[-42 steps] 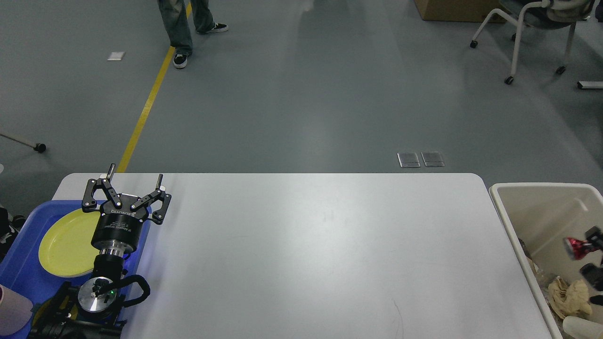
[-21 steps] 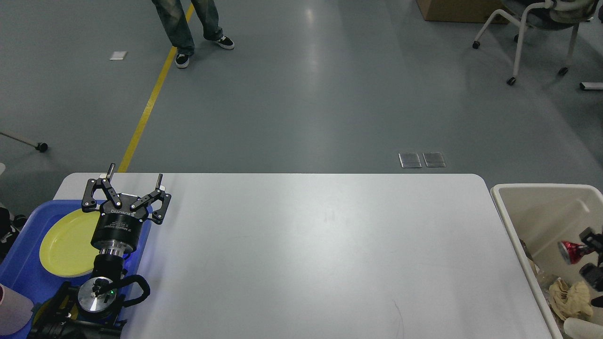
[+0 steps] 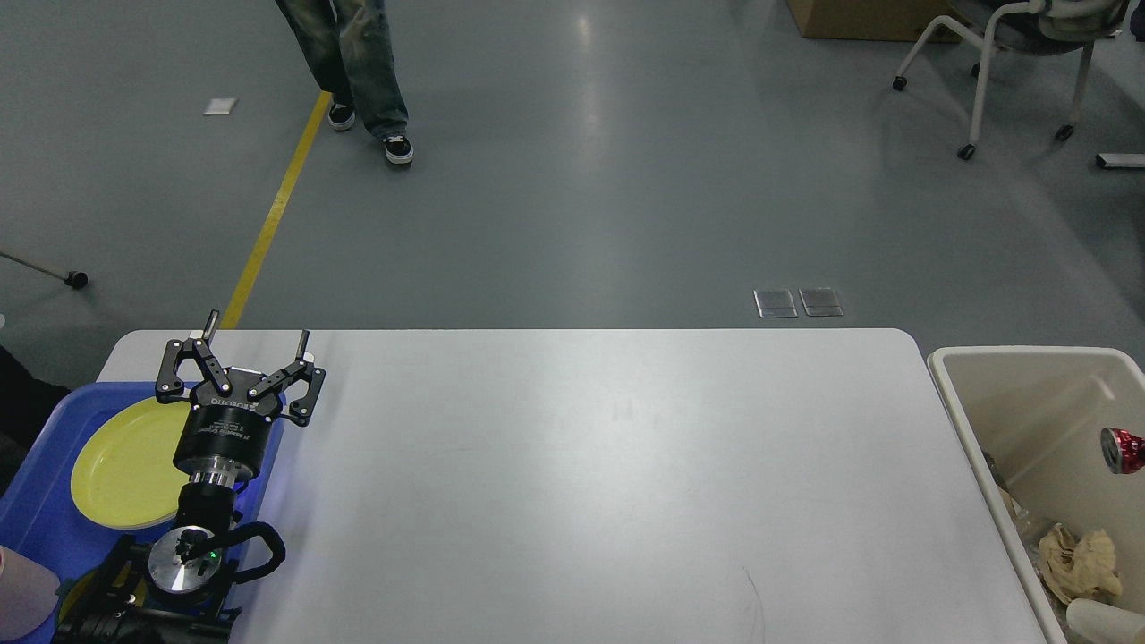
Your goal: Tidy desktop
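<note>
The white desktop (image 3: 608,465) fills the middle of the head view and carries nothing loose. My left gripper (image 3: 258,329) is open and empty, held above the desktop's far left corner, by the blue tray (image 3: 36,510). My right gripper is out of view. A red can (image 3: 1122,450) shows inside the beige bin (image 3: 968,420) at the right, near its far wall, with nothing holding it.
The blue tray holds a yellow plate (image 3: 121,461) and a pinkish cup (image 3: 22,599). The bin also holds crumpled paper (image 3: 1078,563) and a white roll (image 3: 1105,622). A person's legs (image 3: 358,72) stand on the floor beyond the table. A chair (image 3: 1011,54) stands far right.
The right gripper, which held the red can over the bin, has left the view and the can is now free in the bin. The person has stepped closer. The left arm has not moved.
</note>
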